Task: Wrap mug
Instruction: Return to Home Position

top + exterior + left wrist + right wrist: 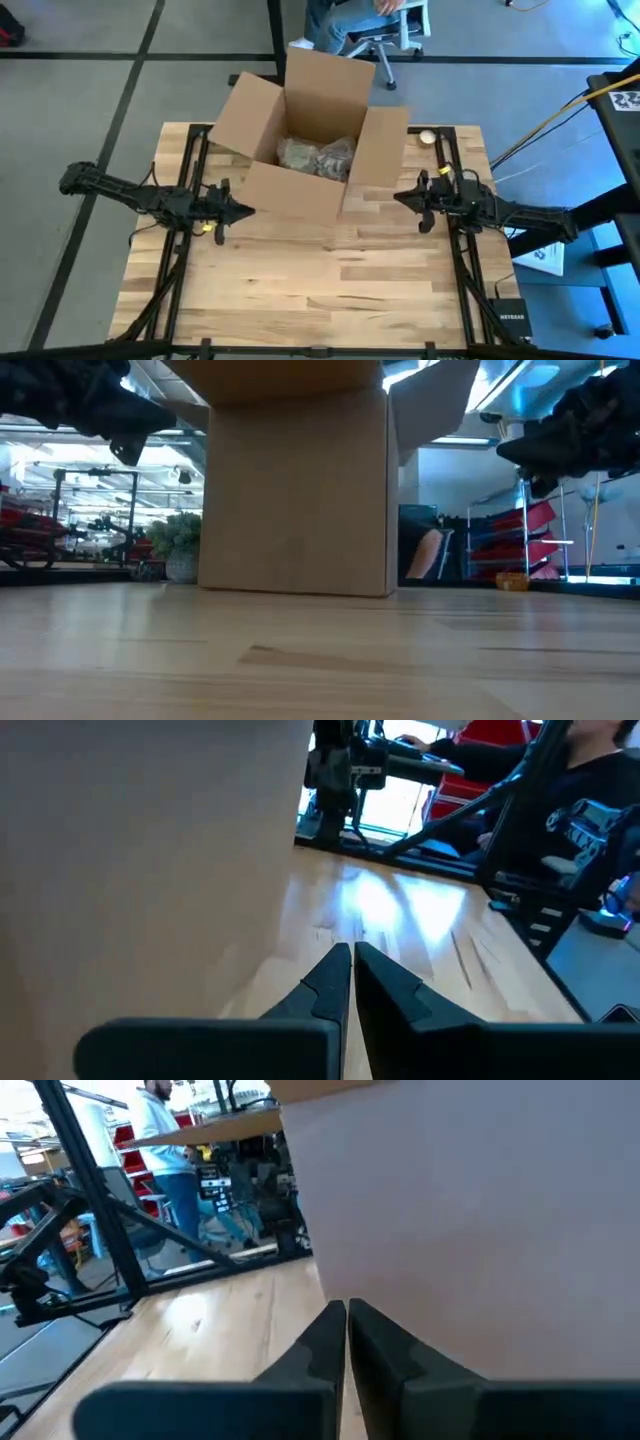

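From where I'm standing this one looks basically done: the wrapped mug sits down inside the box, which is between the two grippers with its flaps open. The left gripper hangs low over the table with the box's near corner just off its tips to one side, and its fingers are pressed together on nothing. The right gripper is pretty much the mirror of that. The box's side flap is just ahead of its tips, and its fingers are also closed up and empty, not touching cardboard as far as I can tell. The mug is inward of both, past the box wall, so neither one is near it. My read is that this is the tidy-up bit, where the arms go back to their rest pose. Each arm should just need to pull away from the box toward its own side and fold down. The thing to mind is those flaps sticking out close to the tips, since a sloppy swing could nudge the box. A person on a chair is beyond the box, well clear of both grippers.
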Available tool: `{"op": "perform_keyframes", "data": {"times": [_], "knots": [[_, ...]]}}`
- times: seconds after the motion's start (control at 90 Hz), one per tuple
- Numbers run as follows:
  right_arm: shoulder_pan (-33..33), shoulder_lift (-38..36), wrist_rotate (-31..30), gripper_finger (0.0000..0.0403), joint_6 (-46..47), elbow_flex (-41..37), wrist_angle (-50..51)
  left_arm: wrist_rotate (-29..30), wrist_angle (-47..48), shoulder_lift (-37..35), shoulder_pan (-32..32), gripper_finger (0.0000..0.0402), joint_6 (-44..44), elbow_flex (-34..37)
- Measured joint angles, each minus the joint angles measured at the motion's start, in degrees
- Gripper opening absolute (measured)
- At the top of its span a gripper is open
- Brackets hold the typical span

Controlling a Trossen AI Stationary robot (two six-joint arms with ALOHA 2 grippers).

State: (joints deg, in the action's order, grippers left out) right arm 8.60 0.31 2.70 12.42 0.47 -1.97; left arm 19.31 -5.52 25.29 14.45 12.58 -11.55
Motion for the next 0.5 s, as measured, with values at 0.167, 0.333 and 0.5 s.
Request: {"op": "perform_keyframes", "data": {"times": [0.167, 0.333, 0.5], "knots": [[-1.6, -0.1, -3.8, 0.0003, -0.5, 0.0, -0.7, 0.4, 0.0, 0.7, -0.3, 0.0001, 0.5, 0.0], [-5.5, -0.1, -11.5, 0.0003, -2.3, 0.0, -0.2, 1.4, -0.2, 0.7, -0.3, 0.0001, 0.3, 0.0], [-7.8, -0.1, -13.7, 0.0003, -4.5, 0.0, -0.5, 1.5, -9.7, 0.7, -0.4, 0.0001, -0.9, 5.3]]}}
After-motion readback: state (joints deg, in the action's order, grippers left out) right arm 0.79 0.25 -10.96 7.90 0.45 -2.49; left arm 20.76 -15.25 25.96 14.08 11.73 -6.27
